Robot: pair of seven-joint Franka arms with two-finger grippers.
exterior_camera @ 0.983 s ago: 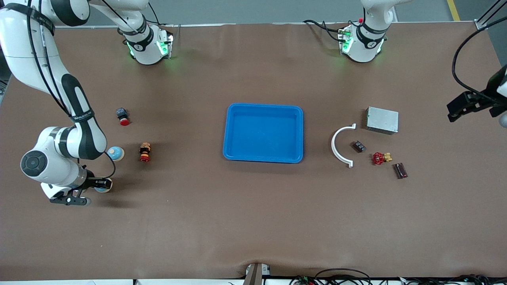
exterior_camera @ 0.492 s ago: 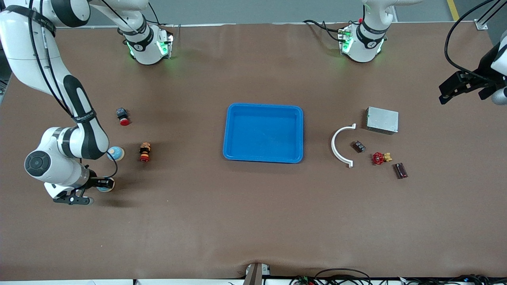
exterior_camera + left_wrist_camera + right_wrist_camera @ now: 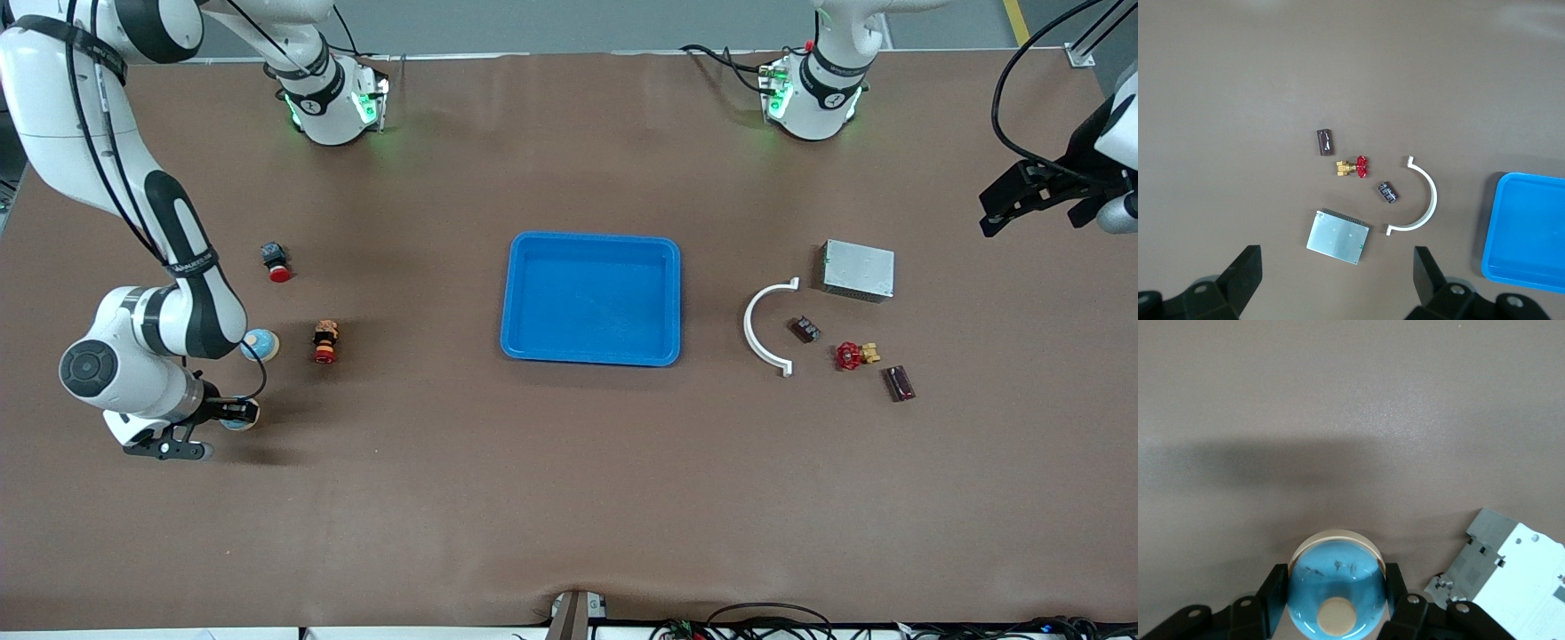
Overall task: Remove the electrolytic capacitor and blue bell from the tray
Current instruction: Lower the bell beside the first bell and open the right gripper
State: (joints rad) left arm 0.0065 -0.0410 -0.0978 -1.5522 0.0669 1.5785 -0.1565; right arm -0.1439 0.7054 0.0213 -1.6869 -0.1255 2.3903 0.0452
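Note:
My right gripper is shut on a blue bell with a cream button and base, holding it just above the table at the right arm's end; the bell shows partly under the hand in the front view. The capacitor, a small dark cylinder, lies on the table beside a white curved bracket; it also shows in the left wrist view. My left gripper is open and empty, up in the air over the left arm's end of the table, its fingers wide apart.
A blue tray sits mid-table. A silver box, a red valve and a dark brown block lie near the capacitor. A second blue bell, two red buttons and a white breaker lie near my right gripper.
My left gripper has moved away from the front camera and a little toward the table's middle. My right gripper has shifted slightly with the bell still in it.

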